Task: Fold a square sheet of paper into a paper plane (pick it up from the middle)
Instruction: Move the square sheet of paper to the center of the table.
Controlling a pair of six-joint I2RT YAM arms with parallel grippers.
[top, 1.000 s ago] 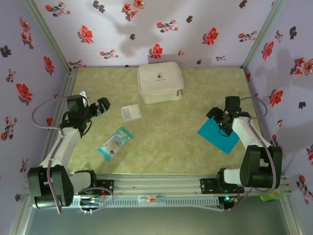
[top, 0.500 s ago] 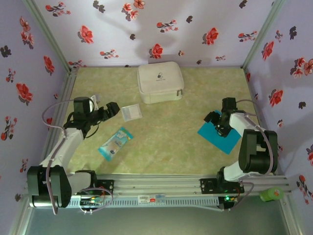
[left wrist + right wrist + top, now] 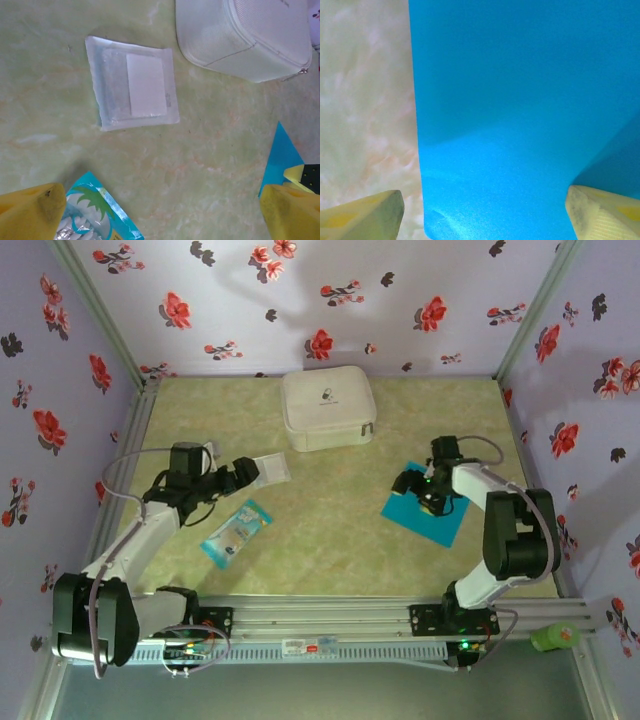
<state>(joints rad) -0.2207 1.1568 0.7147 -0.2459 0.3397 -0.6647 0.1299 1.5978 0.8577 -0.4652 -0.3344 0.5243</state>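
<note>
Paper [image 3: 442,526] lies flat on the table's [image 3: 330,550] right side, under the right gripper [image 3: 412,486], jaws wide. Left gripper [image 3: 243,476] jaws wide, holding nothing, between pouch [image 3: 268,470] and palm-print packet [image 3: 236,532]. Case [image 3: 327,408] logo unreadable.

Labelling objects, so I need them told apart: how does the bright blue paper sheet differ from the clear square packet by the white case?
Colour: the blue sheet is opaque bright blue; the clear packet is whitish and see-through, with a white rectangle inside. Size: the blue sheet looks larger than the clear packet. Place: the blue sheet lies under the right gripper; the clear packet lies on the left. Both are flat and squarish.
</note>
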